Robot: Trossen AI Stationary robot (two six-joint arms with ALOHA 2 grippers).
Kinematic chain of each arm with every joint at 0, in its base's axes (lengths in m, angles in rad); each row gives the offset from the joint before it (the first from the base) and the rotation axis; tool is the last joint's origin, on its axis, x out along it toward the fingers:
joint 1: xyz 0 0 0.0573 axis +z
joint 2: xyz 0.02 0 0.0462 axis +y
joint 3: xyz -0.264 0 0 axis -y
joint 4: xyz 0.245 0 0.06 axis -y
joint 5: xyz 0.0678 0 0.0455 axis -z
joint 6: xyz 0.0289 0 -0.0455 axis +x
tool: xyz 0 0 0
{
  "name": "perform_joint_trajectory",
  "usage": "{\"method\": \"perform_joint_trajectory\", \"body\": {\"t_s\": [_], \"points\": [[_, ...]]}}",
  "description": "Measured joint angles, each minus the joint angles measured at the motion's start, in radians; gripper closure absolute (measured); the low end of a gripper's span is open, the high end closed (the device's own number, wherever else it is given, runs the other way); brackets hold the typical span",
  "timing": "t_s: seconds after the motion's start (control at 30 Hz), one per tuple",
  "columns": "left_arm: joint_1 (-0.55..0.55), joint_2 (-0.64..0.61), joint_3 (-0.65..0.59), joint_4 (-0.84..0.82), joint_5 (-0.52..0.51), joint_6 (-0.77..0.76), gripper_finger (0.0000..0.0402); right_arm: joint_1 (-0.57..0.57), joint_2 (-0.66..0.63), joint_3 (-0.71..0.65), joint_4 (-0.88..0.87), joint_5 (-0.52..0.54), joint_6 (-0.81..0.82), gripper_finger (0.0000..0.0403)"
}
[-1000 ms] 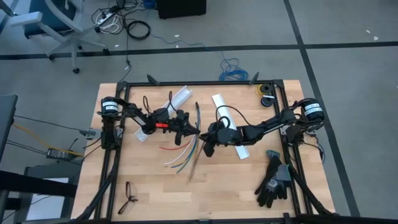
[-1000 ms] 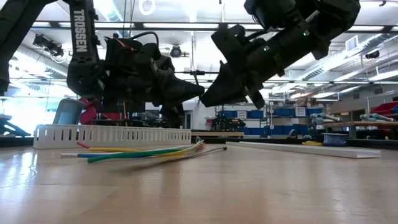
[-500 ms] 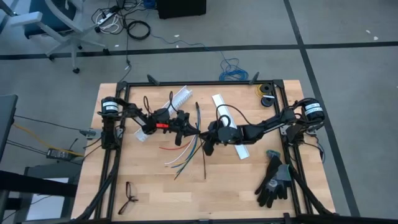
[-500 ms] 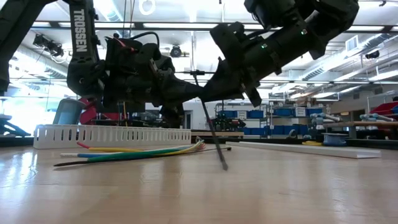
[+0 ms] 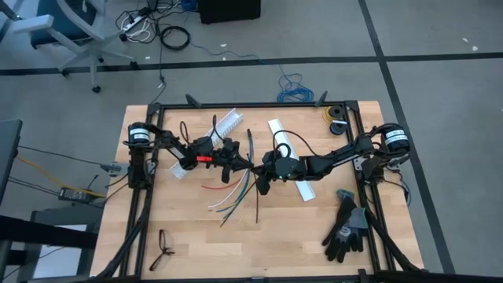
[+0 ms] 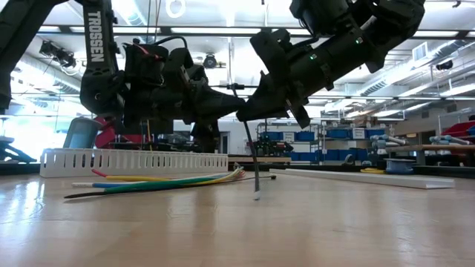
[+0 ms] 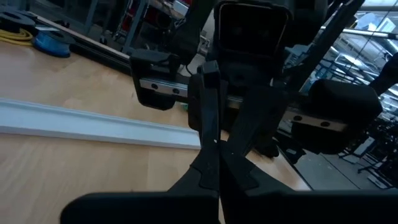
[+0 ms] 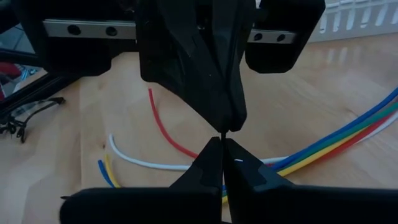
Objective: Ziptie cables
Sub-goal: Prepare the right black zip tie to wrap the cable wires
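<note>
since a second ago the thin black zip tie has gone from lying flat on the table with the wires to hanging nearly upright from the two hands, its lower tip just touching or just above the wood, while the right hand has pressed its fingers together; the arms have hardly shifted.

left hand and right hand meet tip to tip above the middle of the table, the left arm reaching in from the left and the right arm from the right. both hands are pressed together. in the right wrist view the left hand's fingers point straight at the right hand's own closed tips, and the strip's top end sits at that meeting point; which of the two pinches it cannot be told for sure.

cables lie on the table just near of the hands, fanned out toward the near left: red, white, blue, yellow and green strands, gathered at their far right end below the hands. in the low view they lie flat, left of the hanging tie.

a white slotted channel lies at the far left, a white plain strip runs under the right arm, a pair of black gloves lies near right, and eyeglasses near left.
</note>
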Motion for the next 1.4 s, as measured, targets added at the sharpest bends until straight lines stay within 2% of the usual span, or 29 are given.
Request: {"method": "perform_joint_trajectory", "body": {"t_s": [0.43,0.87,1.4], "points": [[-0.001,0.000,0.000,0.027,-0.007,-0.003,0.0380,0.025,-0.001,0.001,-0.001,0.014,-0.005,0.0403],[0.002,-0.001,0.000,0.096,-0.013,-0.003,0.0378,0.046,-0.001,0.001,-0.006,0.016,0.008,0.0403],[0.002,-0.001,0.000,0.099,-0.058,-0.019,0.0378,0.062,-0.001,0.001,-0.004,0.035,0.014,0.0403]]}}
